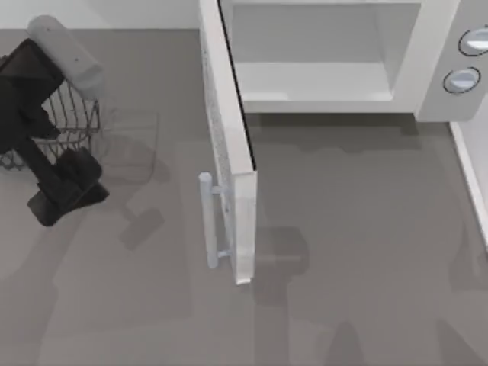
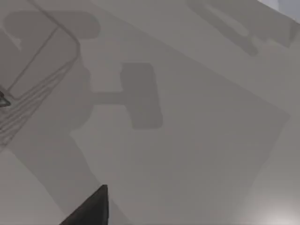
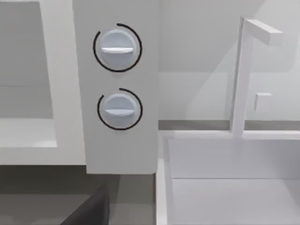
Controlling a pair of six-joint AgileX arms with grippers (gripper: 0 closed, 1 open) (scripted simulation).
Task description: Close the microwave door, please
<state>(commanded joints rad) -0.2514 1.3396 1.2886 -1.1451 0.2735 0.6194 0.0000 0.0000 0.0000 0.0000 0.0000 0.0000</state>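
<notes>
The microwave (image 1: pixel 435 61) stands at the back of the table with its pale cavity (image 1: pixel 313 76) exposed. The microwave door (image 1: pixel 229 137) is swung wide open and sticks out toward the table's front, with its bar handle (image 1: pixel 207 221) on the left face. My left gripper (image 1: pixel 65 187) hovers at the table's left, well apart from the door. In the left wrist view a dark part of the left gripper (image 2: pixel 89 211) hangs over bare table. In the right wrist view my right gripper (image 3: pixel 91 211) faces the microwave's knob panel (image 3: pixel 117 150), beside the cavity (image 3: pixel 23 93).
A dark wire rack (image 1: pixel 72 126) stands under the left arm at the far left. Two round knobs (image 1: pixel 463 79) sit on the microwave's right panel. A white sink (image 3: pixel 161 187) with a faucet (image 3: pixel 239 79) lies to the microwave's right.
</notes>
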